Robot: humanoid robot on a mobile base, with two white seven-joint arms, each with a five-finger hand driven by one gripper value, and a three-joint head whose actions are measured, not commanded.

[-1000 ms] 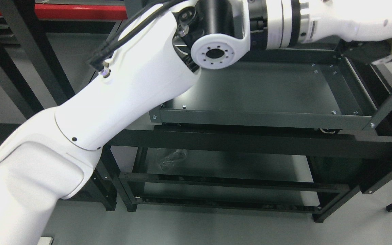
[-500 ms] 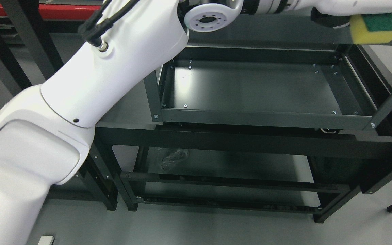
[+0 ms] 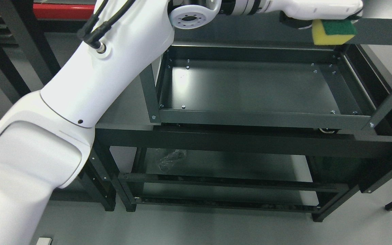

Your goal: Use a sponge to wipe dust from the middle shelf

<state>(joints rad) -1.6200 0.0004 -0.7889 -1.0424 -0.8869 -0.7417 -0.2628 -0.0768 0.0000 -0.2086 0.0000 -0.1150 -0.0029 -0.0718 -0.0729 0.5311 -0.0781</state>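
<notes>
In the head view, the left arm enters from the lower left and stretches across the top of the picture, its left hand gripping a yellow sponge with a green scouring face, held near the upper right above the far right corner of the middle shelf. That dark tray-like shelf, its rim studded with small screws, lies open below the sponge and apart from it, while a crumpled clear plastic wrap sits on the lower shelf beneath.
</notes>
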